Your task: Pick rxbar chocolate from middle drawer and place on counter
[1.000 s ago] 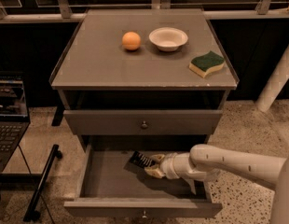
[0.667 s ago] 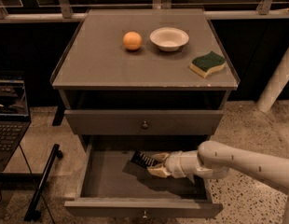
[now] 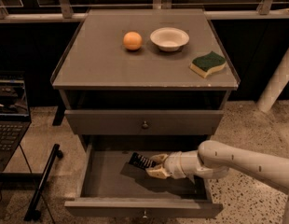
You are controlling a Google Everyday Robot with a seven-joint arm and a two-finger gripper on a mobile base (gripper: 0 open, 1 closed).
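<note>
One tool (image 3: 156, 168), inside the middle drawer (image 3: 106, 179), pinches the rxbar chocolate (image 3: 141, 160); next it likely needs lifting out onto the worktop (image 3: 102, 59).

The grey matte counter (image 3: 102, 64) bore a small orange sphere (image 3: 132, 40), a white bowl (image 3: 169, 38) and a green-and-yellow sponge (image 3: 208, 63); the gripper (image 3: 153, 167) was inside the middle drawer (image 3: 135, 208).

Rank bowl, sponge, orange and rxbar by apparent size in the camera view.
1. bowl and sponge: near tie, not ranked.
2. orange and rxbar chocolate: clearly smaller, and close to each other. The claw, inside the open middle drawer, is shut on the bar and hides one end, so no ranking.
</note>
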